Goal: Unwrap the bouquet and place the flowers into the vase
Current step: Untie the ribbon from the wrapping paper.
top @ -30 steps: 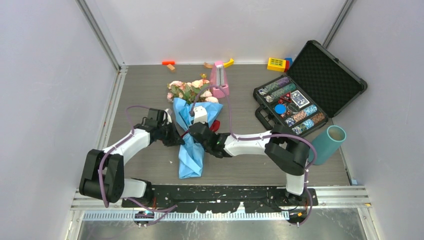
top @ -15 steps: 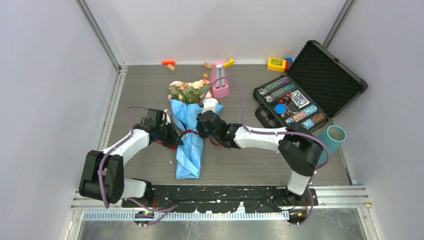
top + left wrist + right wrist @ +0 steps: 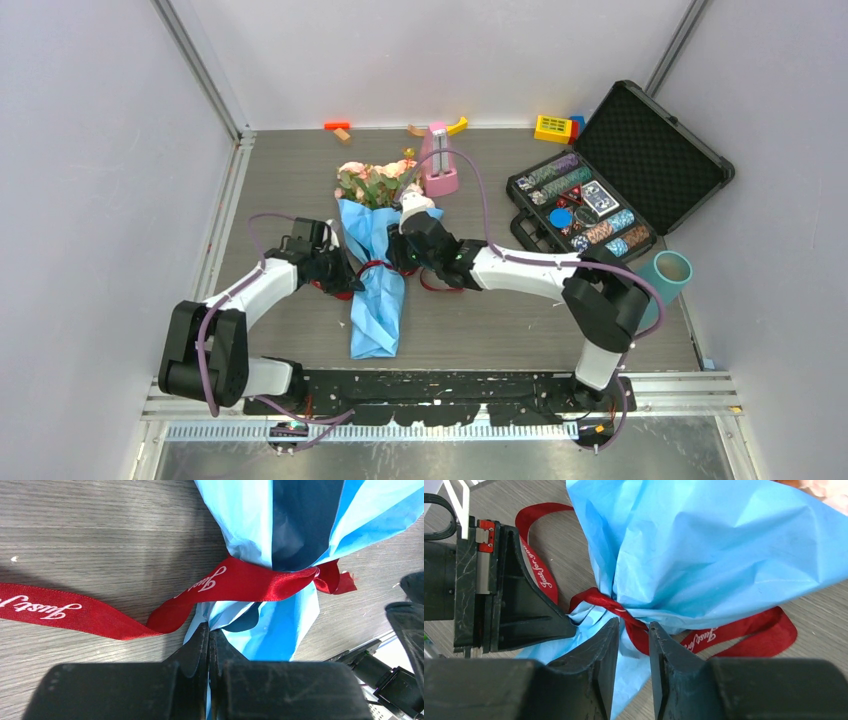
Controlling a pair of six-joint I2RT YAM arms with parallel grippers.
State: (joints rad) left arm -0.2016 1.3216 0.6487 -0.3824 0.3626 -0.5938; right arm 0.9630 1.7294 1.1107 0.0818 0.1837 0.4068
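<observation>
Top external view: the bouquet (image 3: 378, 270) lies flat in the middle of the table (image 3: 480, 330), its blue paper cone pointing toward my bases and the flowers (image 3: 375, 182), pink and peach roses, at the far end. A dark red ribbon (image 3: 240, 582) is wrapped tight round the cone's neck, with loose ends trailing on the wood. My left claw (image 3: 208, 630) is pressed together just below that band, a sliver of blue showing between its fingers, so I judge it pins the paper. My right claw (image 3: 634, 625) stands apart, straddling the ribbon at the neck without gripping it. To do this well, I think I should close on ribbon alone, not paper, and draw it sideways while the left holds firm. White script on the ribbon reads "Just for", then what looks like "you". The teal vase (image 3: 660, 288) lies tilted at the right edge, well apart, beside an open chip case (image 3: 640, 150).
</observation>
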